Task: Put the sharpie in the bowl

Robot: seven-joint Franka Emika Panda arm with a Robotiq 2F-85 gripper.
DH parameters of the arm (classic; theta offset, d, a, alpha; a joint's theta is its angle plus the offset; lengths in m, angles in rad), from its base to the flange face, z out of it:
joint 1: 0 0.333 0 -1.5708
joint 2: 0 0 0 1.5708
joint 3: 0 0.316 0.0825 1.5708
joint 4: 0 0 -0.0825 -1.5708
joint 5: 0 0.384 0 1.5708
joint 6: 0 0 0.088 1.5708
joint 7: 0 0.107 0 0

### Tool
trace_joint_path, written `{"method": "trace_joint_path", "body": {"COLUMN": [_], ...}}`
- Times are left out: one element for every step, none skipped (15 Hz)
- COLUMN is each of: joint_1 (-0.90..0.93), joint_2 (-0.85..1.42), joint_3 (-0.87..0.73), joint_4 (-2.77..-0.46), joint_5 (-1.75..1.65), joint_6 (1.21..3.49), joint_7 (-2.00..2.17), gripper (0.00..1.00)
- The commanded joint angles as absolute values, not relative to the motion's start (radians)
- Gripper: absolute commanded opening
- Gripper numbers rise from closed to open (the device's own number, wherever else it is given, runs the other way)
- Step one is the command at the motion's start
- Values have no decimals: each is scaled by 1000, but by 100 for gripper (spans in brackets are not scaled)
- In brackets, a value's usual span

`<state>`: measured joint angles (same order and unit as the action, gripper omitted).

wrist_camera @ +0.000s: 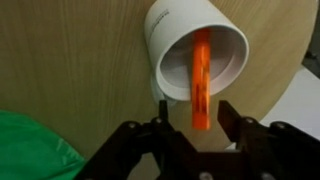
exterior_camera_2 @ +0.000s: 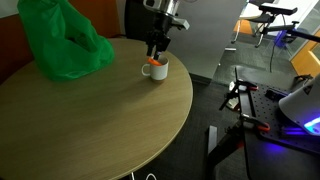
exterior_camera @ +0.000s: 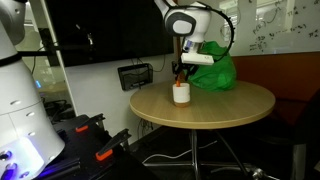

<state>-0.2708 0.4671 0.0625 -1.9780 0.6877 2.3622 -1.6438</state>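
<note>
The orange sharpie [wrist_camera: 200, 70] stands tilted in a white bowl-like cup [wrist_camera: 185, 45], its top end leaning over the rim. My gripper [wrist_camera: 194, 104] is open, one finger on each side of that top end with a gap on both sides. In both exterior views the gripper [exterior_camera: 180, 72] [exterior_camera_2: 155, 50] hangs just above the cup [exterior_camera: 181, 95] [exterior_camera_2: 155, 70], which stands on the round wooden table [exterior_camera: 235, 105] [exterior_camera_2: 90, 120]. The sharpie's orange tip [exterior_camera_2: 151, 62] shows above the rim.
A crumpled green bag [exterior_camera: 215, 72] [exterior_camera_2: 60, 45] [wrist_camera: 30, 145] lies on the table beside the cup. The cup stands near the table's edge. Black equipment and the white base of my own arm stand beside the table.
</note>
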Motion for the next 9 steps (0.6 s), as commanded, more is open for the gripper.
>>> {"method": "trace_joint_path", "body": {"joint_1": [-276, -270, -258, -254, -241, -227, -217, -201, -189], "joint_2": [407, 392, 378, 363, 347, 330, 313, 294, 277], "joint_3": [66, 62, 53, 51, 40, 29, 21, 11, 3], "joint_4": [-2021, -2030, -2038, -2044, -2054, -2062, -2072, -2086, -2097], "joint_5": [652, 637, 620, 606, 578, 540, 499, 454, 406], "joint_6": [2357, 2364, 2375, 2374, 2370, 2364, 2363, 2370, 2365], "joint_7": [-1645, -1634, -1602, -1591, -1537, -1477, -1421, -1345, -1274], "gripper": [90, 97, 100, 100, 100, 100, 100, 100, 100]}}
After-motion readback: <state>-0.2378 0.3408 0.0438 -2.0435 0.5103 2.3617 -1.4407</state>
